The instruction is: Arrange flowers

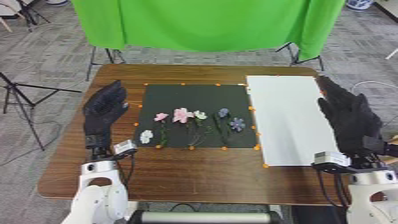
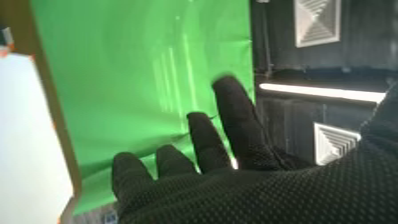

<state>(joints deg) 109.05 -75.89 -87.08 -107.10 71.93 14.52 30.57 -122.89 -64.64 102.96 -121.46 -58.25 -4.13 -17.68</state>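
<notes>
In the head view, my left hand [image 1: 105,111] is at the table's left side, mostly closed, left of the dark mat [image 1: 182,93]. My right hand [image 1: 351,117] is open at the table's right edge, beside the white sheet [image 1: 286,120]. On the mat lie a white flower [image 1: 147,136], a small pink flower [image 1: 161,116], a larger pink flower [image 1: 182,115], a pale flower [image 1: 200,115] and two bluish-purple flowers [image 1: 223,112], with green stems. In the right wrist view, my right hand [image 2: 258,192] has its fingers extended, holding nothing, with the green cloth beyond.
The brown wooden table [image 1: 204,172] carries the mat and sheet, both edged with small orange markers. A green cloth [image 1: 209,25] hangs behind the table's far edge. A black tripod [image 1: 19,92] stands on the floor to the left.
</notes>
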